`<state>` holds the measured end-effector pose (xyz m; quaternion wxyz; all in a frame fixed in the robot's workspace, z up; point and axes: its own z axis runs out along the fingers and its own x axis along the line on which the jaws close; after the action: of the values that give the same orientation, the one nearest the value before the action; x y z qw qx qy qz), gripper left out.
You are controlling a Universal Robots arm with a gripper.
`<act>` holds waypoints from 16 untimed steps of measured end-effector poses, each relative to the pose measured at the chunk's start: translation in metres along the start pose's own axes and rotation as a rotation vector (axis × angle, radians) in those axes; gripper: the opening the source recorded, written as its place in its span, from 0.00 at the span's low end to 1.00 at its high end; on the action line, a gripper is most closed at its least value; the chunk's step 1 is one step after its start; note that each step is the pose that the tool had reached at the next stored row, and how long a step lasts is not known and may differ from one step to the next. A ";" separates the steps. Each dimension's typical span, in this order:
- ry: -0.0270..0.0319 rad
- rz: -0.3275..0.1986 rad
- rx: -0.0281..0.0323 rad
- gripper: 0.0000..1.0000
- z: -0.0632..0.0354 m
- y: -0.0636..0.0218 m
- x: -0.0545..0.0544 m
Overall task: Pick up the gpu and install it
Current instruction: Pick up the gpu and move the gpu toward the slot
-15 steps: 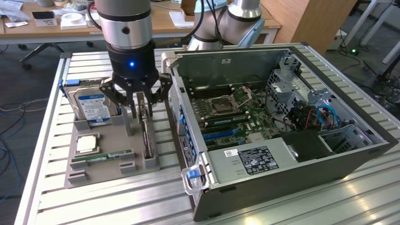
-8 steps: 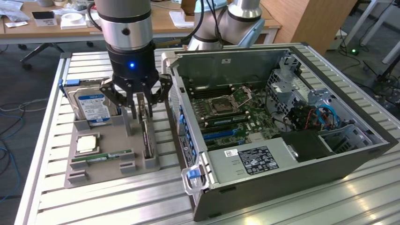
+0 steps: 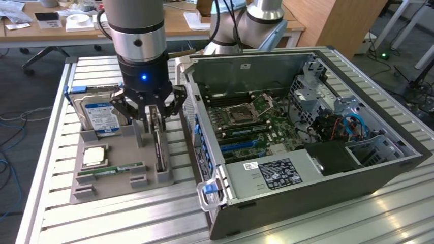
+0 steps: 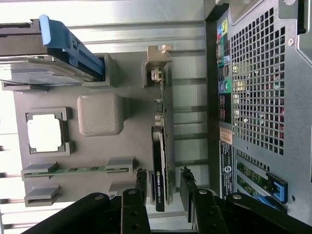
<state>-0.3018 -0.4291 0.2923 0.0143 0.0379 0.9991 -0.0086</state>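
Exterior view: on the desk (image 3: 135, 223), one grey tray (image 3: 114, 187) holding one gpu (image 3: 160, 152) on edge, one hard drive (image 3: 98, 114), one processor (image 3: 93, 155) and one memory stick (image 3: 112, 170); at the exterior view's right, one open computer case (image 3: 379, 168). Wrist view: jaws apart, straddling the gpu (image 4: 159, 161), a gap on each side, card seated in its tray slot.

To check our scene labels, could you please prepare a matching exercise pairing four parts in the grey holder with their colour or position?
Things:
1. gpu
2. hard drive
3. memory stick
4. processor

Descriptions:
A. narrow green strip
B. standing on edge between the fingers of the open end effector
C. square, pale top, lying flat
D. upright, with a blue-and-white label

Pairs: 1-B, 2-D, 3-A, 4-C.
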 end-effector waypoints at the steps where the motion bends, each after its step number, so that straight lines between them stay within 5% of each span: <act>1: 0.0001 0.000 0.0001 0.42 0.0018 0.0001 0.000; 16: -0.0001 0.000 0.0001 0.42 0.0110 0.0004 0.000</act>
<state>-0.3018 -0.4289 0.2813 0.0143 0.0378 0.9991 -0.0087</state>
